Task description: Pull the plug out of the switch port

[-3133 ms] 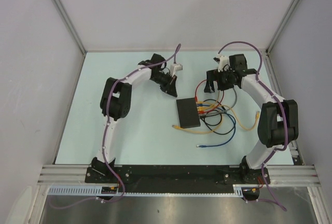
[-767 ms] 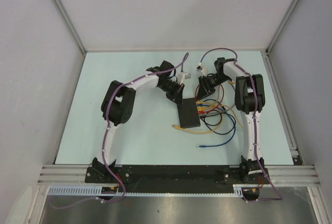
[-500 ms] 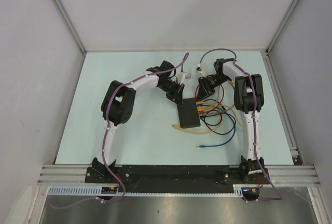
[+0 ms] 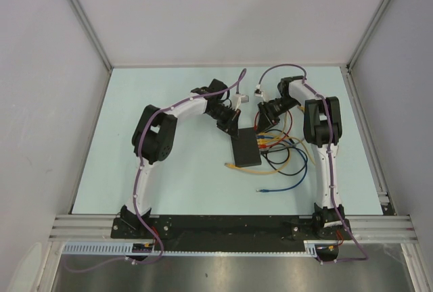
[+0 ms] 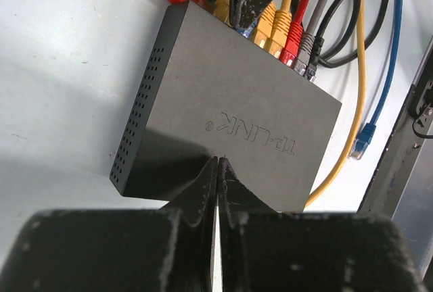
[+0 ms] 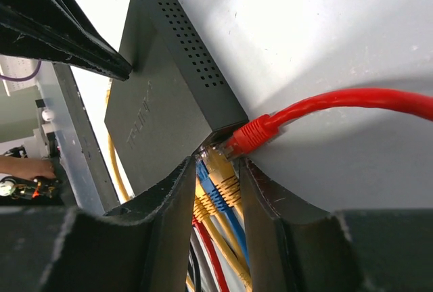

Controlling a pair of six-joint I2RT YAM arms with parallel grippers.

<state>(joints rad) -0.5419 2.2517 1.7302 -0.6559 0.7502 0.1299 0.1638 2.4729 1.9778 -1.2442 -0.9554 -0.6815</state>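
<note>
The black switch lies flat mid-table, with several plugs in the ports on its right side. My left gripper is shut, its tip resting on the top of the switch near the edge opposite the ports. My right gripper is at the port side. Its jaws stand apart on either side of a yellow plug and a blue plug, close against them. A red plug lies loose against the switch's back corner, just beyond the right finger.
Loose yellow, blue, black and red cables loop on the table right of the switch. A free yellow plug and a free blue plug lie in front of it. White walls enclose the table; a metal rail runs along the near edge.
Both arms have come in from the back of the table to the switch. Over the last second the right jaws have narrowed around the plugs; the left gripper stays on the switch.
</note>
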